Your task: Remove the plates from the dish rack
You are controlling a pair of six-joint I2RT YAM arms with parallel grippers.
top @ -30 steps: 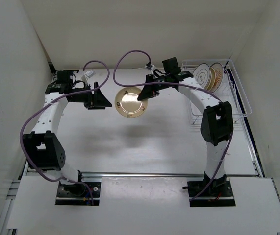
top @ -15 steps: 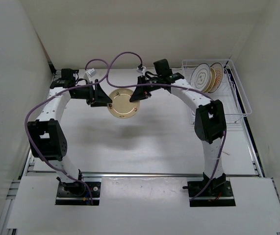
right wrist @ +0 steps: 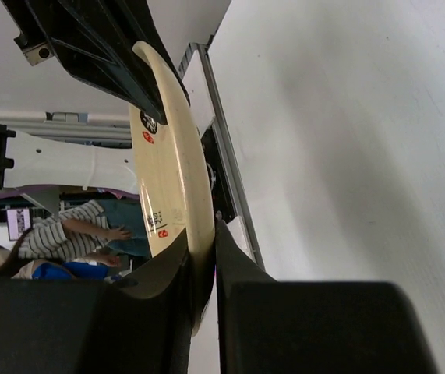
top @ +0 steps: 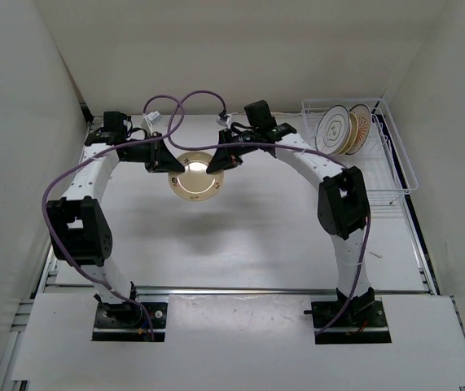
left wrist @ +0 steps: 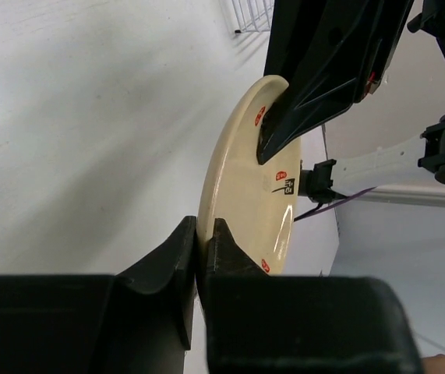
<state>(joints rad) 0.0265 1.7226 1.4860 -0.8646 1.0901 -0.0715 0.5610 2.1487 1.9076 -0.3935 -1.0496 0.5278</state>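
Two grippers grasp one cream-yellow plate (top: 194,177), held off the table (top: 256,236). The left gripper (left wrist: 199,234) is clenched on the rim nearest it. The right gripper (right wrist: 203,238) is clenched on the opposite rim, so the plate spans the gap between the two. You see the plate edge-on in both wrist views. Well apart to the right of the right gripper, the dish rack (top: 383,193) holds three upright plates: a dark-rimmed white plate (top: 334,129), a tan-yellow plate and an orange sunburst plate (top: 362,126).
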